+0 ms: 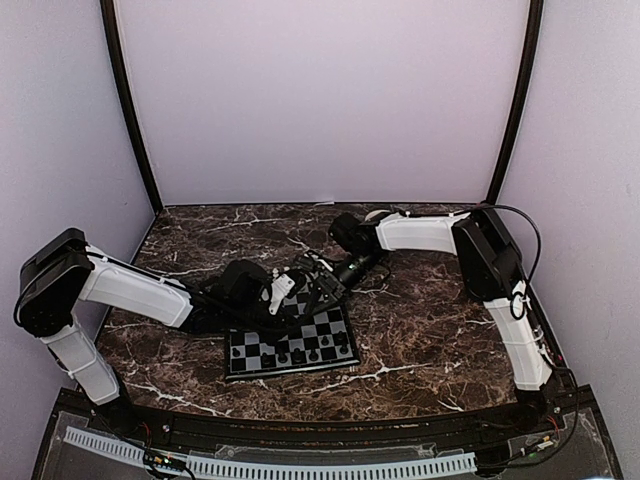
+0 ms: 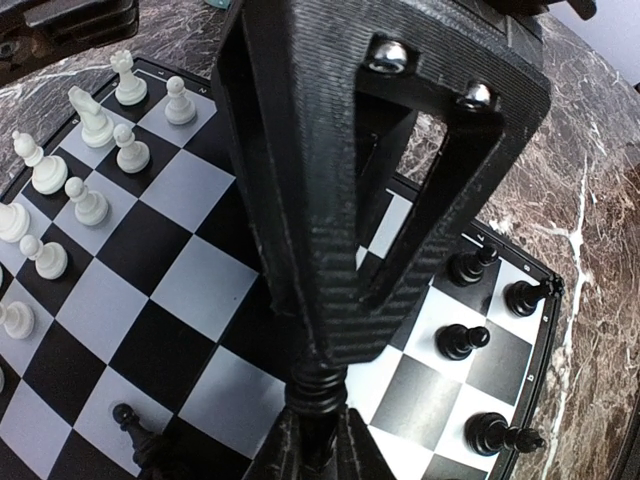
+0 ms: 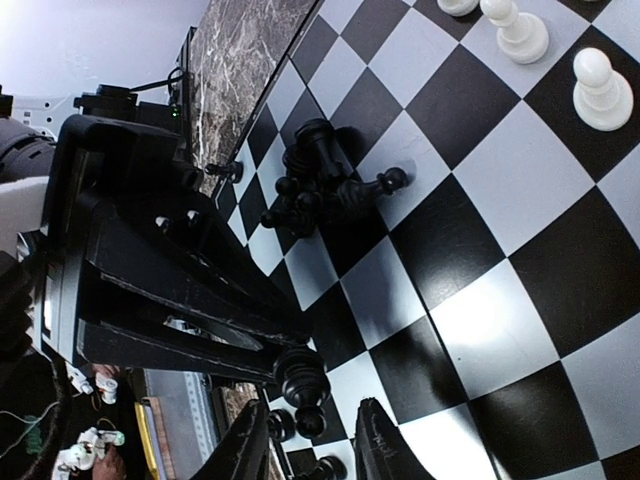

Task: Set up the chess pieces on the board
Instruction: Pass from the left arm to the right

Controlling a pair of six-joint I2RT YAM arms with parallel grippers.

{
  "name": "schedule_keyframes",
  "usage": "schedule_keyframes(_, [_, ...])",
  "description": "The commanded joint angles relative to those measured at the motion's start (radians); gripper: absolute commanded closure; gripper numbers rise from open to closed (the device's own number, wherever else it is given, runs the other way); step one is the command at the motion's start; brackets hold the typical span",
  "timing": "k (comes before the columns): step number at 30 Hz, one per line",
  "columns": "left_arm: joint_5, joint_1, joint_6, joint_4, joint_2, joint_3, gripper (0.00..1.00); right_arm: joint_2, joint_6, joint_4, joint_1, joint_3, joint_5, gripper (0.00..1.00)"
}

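Left gripper (image 2: 318, 425) clamps a black piece (image 2: 318, 385) above the board (image 2: 190, 290); right gripper (image 3: 308, 440) gapes empty. Advise lowering it upright, centred on its square, clear of neighbouring pieces (image 2: 462, 342).

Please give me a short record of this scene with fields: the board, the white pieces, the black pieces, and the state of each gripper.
board: checked, flat on the marble table
white pieces: upright in rows along one side of the board
black pieces: some upright along the opposite side; a cluster on the squares, one tipped over
left gripper: shut on a black piece, over the board
right gripper: open, tips close to that piece; contact cannot be told
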Motion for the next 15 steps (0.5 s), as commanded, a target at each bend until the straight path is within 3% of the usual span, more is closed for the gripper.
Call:
schedule_keyframes(1, [0.017, 0.006, 0.009, 0.018, -0.025, -0.001, 0.85, 0.026, 0.005, 0.010, 0.012, 0.039, -0.050, 0.75])
schedule_keyframes(8, [0.013, 0.006, 0.018, 0.013, -0.016, 0.003, 0.84, 0.014, -0.012, 0.007, 0.011, 0.042, -0.028, 0.94])
schedule_keyframes(15, [0.003, 0.012, 0.007, -0.001, 0.000, 0.009, 0.83, -0.039, -0.064, -0.011, -0.024, 0.049, 0.075, 0.98])
